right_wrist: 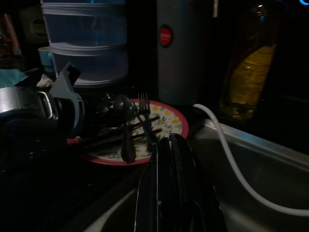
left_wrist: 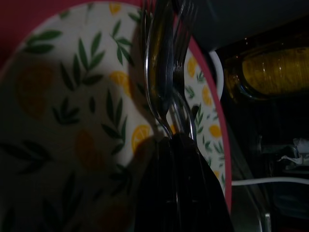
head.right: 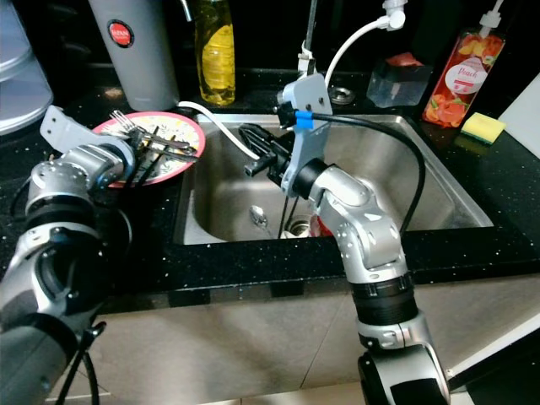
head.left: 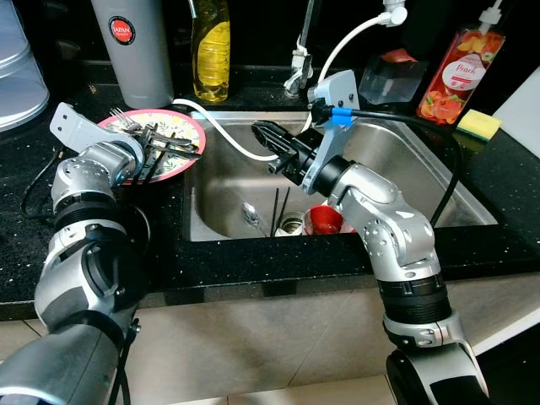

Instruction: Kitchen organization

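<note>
Left eye: we see the left gripper (head.left: 156, 152) over the pink-rimmed lemon-print plate (head.left: 181, 160) at the steel sink's (head.left: 422, 160) left edge. Left wrist: its fingers are down among silver forks (left_wrist: 164, 72). Right wrist: right gripper (right_wrist: 169, 159) closed, empty, over the sink.

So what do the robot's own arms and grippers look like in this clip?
Both arms are silver metal segments with black bands at the joints. The left gripper and right gripper each have two long black fingers. Each wrist carries a pale grey angular bracket. A black cable runs along the right arm, fixed at the bracket with blue tape.
</note>
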